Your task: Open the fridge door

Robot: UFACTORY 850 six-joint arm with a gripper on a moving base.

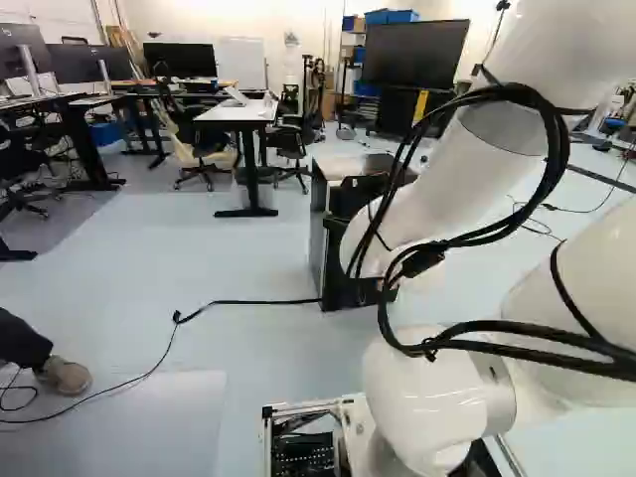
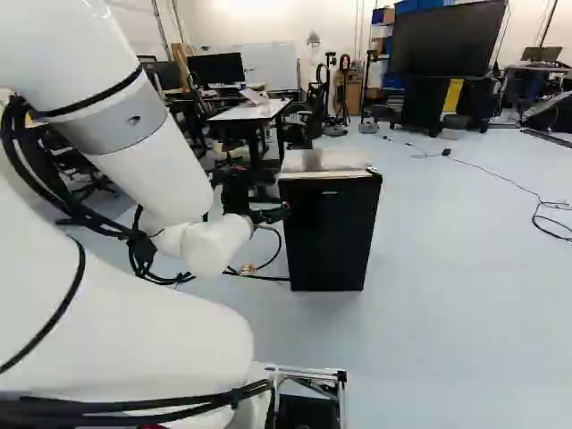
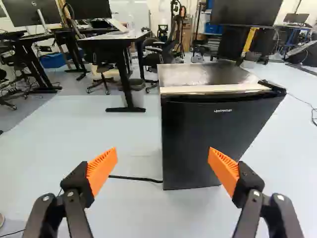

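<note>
Black and low, the fridge (image 2: 327,237) stands on the floor, its pale-edged top showing. In the wrist view the fridge door (image 3: 208,144) faces the gripper and looks closed, a dark recess running along its upper edge and a hinge bracket (image 3: 272,88) at one top corner. My gripper (image 2: 266,209) is beside the fridge's near side in the right base view; in the left base view the arm partly covers the fridge. Seen from the wrist, the gripper (image 3: 163,171) is open, orange pads wide apart, nothing held, the fridge ahead of it.
A black cable (image 1: 248,301) runs over the floor to the fridge. Behind stand a table (image 3: 111,37), office chairs and a large screen on a stand (image 2: 447,40). At the left of the left base view, a person's shoe (image 1: 66,376) rests on the floor near the base.
</note>
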